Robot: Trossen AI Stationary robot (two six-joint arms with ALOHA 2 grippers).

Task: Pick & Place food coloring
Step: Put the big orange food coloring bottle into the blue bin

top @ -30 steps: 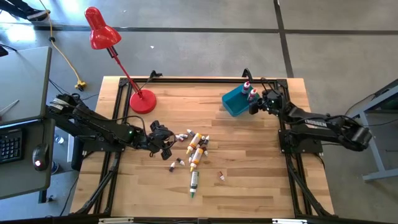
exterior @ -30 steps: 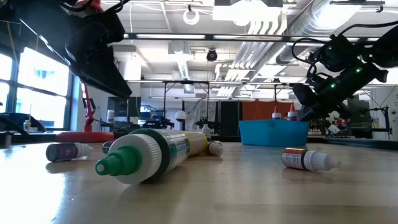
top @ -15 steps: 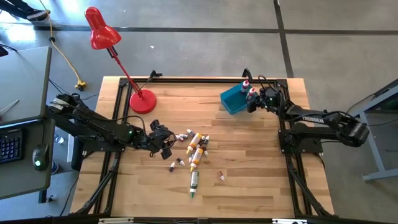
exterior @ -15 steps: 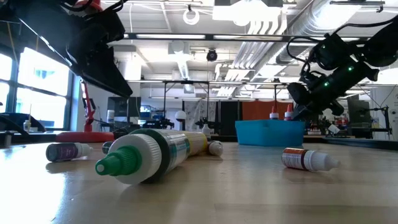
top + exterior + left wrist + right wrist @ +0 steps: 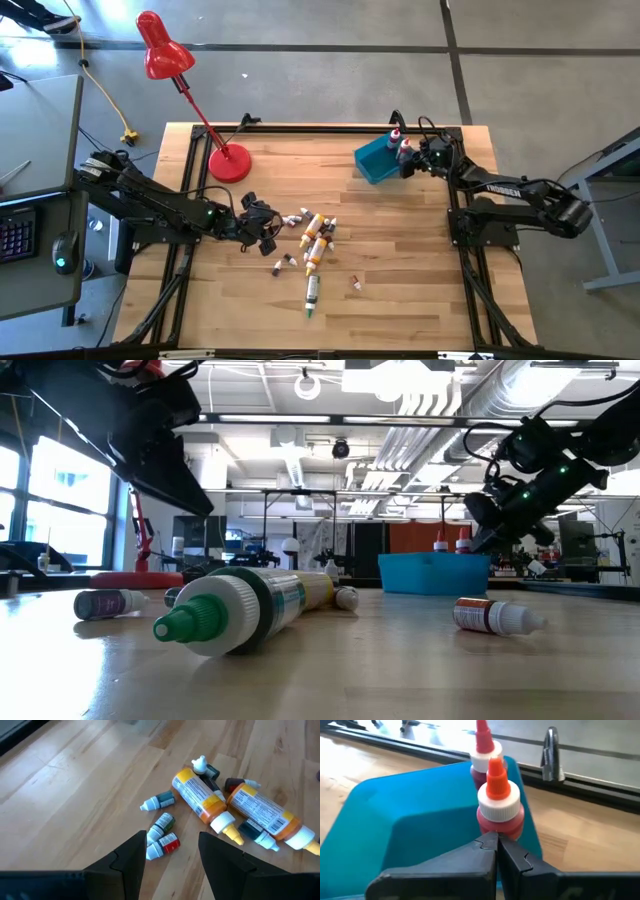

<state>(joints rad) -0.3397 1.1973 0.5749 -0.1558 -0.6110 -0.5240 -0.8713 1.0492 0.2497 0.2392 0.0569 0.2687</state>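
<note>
My right gripper [image 5: 410, 163] has its jaws pressed fully together on nothing; my left gripper [image 5: 268, 226] stands with jaws partly open, also empty.

From the high view, two red bottles with pale collars and red-orange tips [image 5: 400, 143] stand in the blue plastic bin [image 5: 372, 162] just ahead of my closed right jaws. Most of the job, I judge, is left: the cluster of yellow-orange, red and small grey-white food coloring bottles [image 5: 315, 235] lies on the wooden table [image 5: 400, 280] just beyond my left jaws, with a green-tipped tube [image 5: 312, 294] and a small stray bottle [image 5: 355, 283] farther out.

From the low view, the green-tipped tube [image 5: 235, 610] lies on its side, and my right gripper [image 5: 490, 520] hangs beside the bin [image 5: 435, 572].

In my left wrist view, three tiny bottles [image 5: 161, 822] lie just past my open fingers [image 5: 132, 857], none touched, the larger yellow-orange ones [image 5: 202, 797] beyond.

In my right wrist view, my shut fingertips [image 5: 495, 845] sit right before the nearer red bottle [image 5: 499, 805]; whether they touch it I cannot tell.
</note>
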